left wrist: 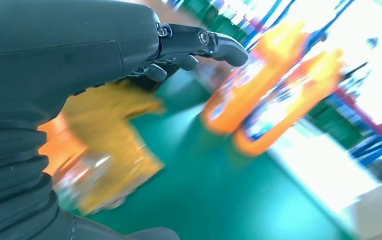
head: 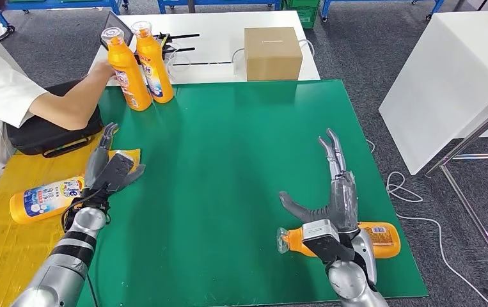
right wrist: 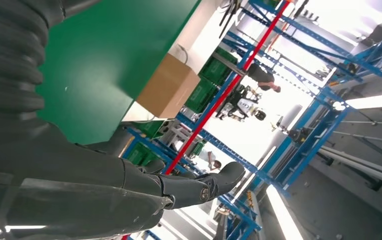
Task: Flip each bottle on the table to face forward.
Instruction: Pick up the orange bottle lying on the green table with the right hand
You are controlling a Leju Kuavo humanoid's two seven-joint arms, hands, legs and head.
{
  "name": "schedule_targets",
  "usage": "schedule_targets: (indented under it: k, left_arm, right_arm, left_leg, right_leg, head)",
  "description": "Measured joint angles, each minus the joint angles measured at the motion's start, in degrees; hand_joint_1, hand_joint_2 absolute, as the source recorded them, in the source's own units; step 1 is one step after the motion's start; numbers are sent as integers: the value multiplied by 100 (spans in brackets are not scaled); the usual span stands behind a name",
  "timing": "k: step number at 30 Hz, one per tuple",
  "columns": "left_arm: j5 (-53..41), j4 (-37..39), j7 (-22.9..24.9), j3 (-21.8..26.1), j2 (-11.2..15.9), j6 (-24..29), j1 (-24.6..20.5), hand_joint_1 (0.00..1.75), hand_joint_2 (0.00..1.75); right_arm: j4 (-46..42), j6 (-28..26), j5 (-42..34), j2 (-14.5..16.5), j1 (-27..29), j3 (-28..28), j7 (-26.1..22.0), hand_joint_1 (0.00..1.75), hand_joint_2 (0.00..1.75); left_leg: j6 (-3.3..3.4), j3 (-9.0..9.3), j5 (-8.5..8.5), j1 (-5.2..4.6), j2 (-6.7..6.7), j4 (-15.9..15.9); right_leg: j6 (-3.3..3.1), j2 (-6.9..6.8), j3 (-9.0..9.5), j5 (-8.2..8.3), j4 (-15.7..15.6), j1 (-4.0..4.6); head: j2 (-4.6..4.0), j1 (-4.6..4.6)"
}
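Observation:
Two orange bottles stand upright at the far left of the green mat (head: 228, 160): one (head: 127, 70) has a person's hand (head: 102, 71) on it, the other (head: 153, 64) stands right beside it. A third orange bottle (head: 46, 197) lies on its side on the yellow cloth (head: 11, 192) at the left. My left hand (head: 108, 167) hovers open just right of that lying bottle, fingers spread. A fourth orange bottle (head: 382, 238) lies on the mat at the front right, partly hidden under my right hand (head: 334, 195), which is open above it with fingers extended. The standing bottles (left wrist: 274, 95) look blurred in the left wrist view.
A cardboard box (head: 273, 52) sits on the white table (head: 228, 38) behind the mat, with cables beside it. A black bag (head: 49, 131) lies at the left under the person's arm. Another white table (head: 446, 83) stands at the right, cables on the floor.

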Motion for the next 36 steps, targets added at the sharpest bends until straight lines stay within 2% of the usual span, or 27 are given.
schedule_targets:
  k: [5,11,14,18,22,25,28,31,36]
  left_arm:
    - [-351,-1077,150,-388,-3,373,317,0,175]
    - [-890,-1662,221,-710,-4,772,538,0,175]
    - [-699,-2028,251,-923,-11,621,722,0,175]
    - [204,-2530,138,-1069,-43,212,1045,0,175]
    - [1015,-2933,-105,-1054,-49,-105,1351,0,175]
    - [1565,-3219,-341,-902,-42,-363,1601,0,175]
    - [1969,-3428,-557,-674,-39,-602,1749,0,175]
    - [2186,-3576,-668,-490,-34,-744,1830,0,175]
    - [2252,-3698,-696,-355,-35,-787,1895,0,175]
  right_arm:
    - [-1,-21,75,1,96,-100,45,0,175]
    - [-1,-21,228,21,157,-160,102,0,175]
    - [-3,66,546,2,211,-192,259,0,175]
    - [-24,350,1218,-186,353,-193,552,0,175]
    - [-126,672,1770,-523,533,-191,747,0,175]
    - [-278,961,1960,-965,731,-202,771,0,175]
    - [-400,1275,1675,-1509,955,-370,559,0,175]
    - [-489,1537,1283,-1922,1205,-752,290,0,175]
    - [-593,1658,1192,-2243,1440,-1134,174,0,175]
  left_leg:
    - [0,-1,-1,1,0,-1]
    - [0,1,0,1,0,-1]
    - [0,1,-1,1,0,-1]
    - [1,-4,-2,1,0,-1]
    - [2,-7,-6,0,0,-1]
    - [3,-8,-6,-1,-1,-1]
    - [7,-10,-9,-4,-1,0]
    - [10,-15,-10,-6,-1,-1]
    - [10,-14,-11,-5,0,-1]
  right_leg:
    - [0,0,-1,0,0,0]
    - [0,0,-1,0,0,1]
    - [0,1,-1,0,0,1]
    - [0,0,-3,-1,-1,0]
    - [1,0,-3,-1,-5,-2]
    - [1,-1,-4,-1,-8,-2]
    - [1,-2,-4,-1,-11,-3]
    - [1,-1,-3,-1,-11,-4]
    - [1,0,-4,-1,-11,-2]
  head:
    - [0,-1]
    - [0,-1]
    - [0,-2]
    - [0,0]
    - [0,-2]
    - [0,-2]
    - [0,-1]
    - [0,-2]
    - [0,-1]
